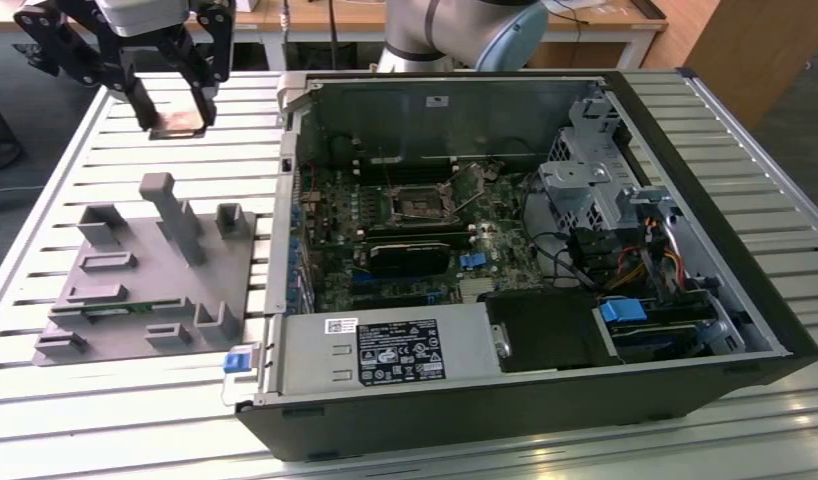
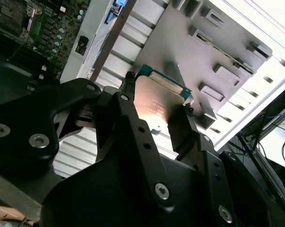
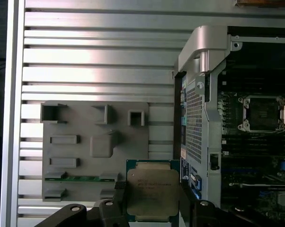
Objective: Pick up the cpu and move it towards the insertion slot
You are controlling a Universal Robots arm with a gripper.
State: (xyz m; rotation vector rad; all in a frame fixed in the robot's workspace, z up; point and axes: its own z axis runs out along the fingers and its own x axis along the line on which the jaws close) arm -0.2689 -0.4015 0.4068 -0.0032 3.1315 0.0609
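We see a robotics lab or workshop. An opened computer case [image 1: 516, 250] lies on a slatted aluminium table [image 1: 729, 130] beside a grey fixture block [image 1: 149, 280], with wooden desks [image 1: 609, 15] behind.

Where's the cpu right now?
The cpu is clamped between the gripper jaws, raised over the slatted table at the exterior view's upper left, beyond the grey plastic block, left of the computer case.

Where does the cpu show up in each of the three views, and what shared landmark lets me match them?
Exterior view: the cpu hangs between the gripper fingers, above the slatted table near the exterior view's left.
Second wrist view: cpu clamped at two opposite edges, silver top facing the camera.
First wrist view: cpu held in front of the grey plastic block.
Shared landmark: the grey plastic block.
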